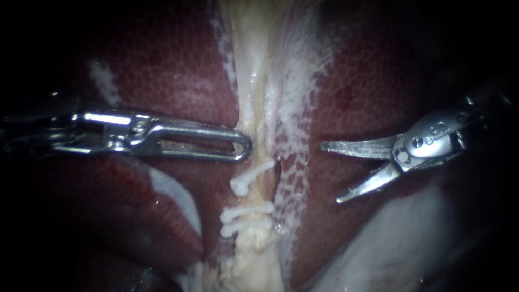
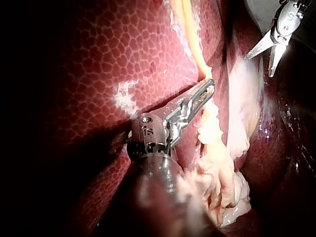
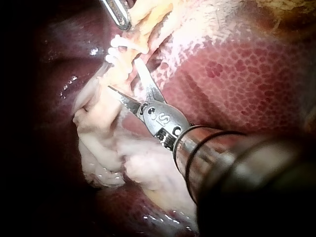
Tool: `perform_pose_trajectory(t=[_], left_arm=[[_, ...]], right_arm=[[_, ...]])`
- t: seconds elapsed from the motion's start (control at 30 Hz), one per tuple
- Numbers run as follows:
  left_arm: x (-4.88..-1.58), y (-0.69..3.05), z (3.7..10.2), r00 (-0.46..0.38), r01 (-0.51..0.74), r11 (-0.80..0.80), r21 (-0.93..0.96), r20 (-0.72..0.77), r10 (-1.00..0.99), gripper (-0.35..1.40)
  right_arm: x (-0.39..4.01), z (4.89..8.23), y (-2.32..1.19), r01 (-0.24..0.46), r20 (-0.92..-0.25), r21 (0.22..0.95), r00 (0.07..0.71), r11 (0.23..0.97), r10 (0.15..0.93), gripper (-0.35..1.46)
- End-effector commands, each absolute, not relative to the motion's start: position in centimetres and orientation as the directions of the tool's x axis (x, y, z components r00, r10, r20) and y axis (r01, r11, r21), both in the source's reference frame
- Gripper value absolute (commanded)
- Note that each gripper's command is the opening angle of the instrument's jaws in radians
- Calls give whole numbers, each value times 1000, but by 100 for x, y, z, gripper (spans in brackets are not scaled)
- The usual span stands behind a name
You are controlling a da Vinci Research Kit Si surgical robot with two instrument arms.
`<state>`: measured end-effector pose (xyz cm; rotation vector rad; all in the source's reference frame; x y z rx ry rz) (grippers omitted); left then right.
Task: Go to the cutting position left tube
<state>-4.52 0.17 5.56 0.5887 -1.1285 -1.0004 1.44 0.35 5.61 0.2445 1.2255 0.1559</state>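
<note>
Right instrument [image 1: 330, 173]: blades spread wide, gripping nothing. Clipped tube [image 1: 253, 116] lies just ahead of the blade tips, near. Three white clips [image 1: 246, 212] sit across it. Left instrument [image 1: 246, 147] rests against its far side.

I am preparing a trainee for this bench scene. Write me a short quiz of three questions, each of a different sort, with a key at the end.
1. True or false: the pincer of the right instrument is shut on the tube.
2. How many white clips show on the tube in the endoscope view? A) one B) three C) five
3. Fill in: the tip of the ___ instrument lies nearer the clips.
Key: 1 false, it is open and apart from the tube; 2 B; 3 the left instrument.
</note>
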Motion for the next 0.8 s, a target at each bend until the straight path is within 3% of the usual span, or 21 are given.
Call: perform_pose_trajectory(t=[0.03, 0.23, 0.8], left_arm=[[-452, 17, 556, 90, 352, 461, 815, 461, -883, -35], [-447, 18, 552, 92, 348, 460, 817, 459, -884, -35], [-419, 27, 500, 83, 336, 444, 830, 444, -892, -35]], right_arm=[[144, 561, 35, 16, -910, 269, 331, 963, 249, 143], [146, 566, 27, 89, -902, 285, 361, 954, 236, 143], [177, 617, -22, 182, -831, 463, 431, 868, 353, 141]])
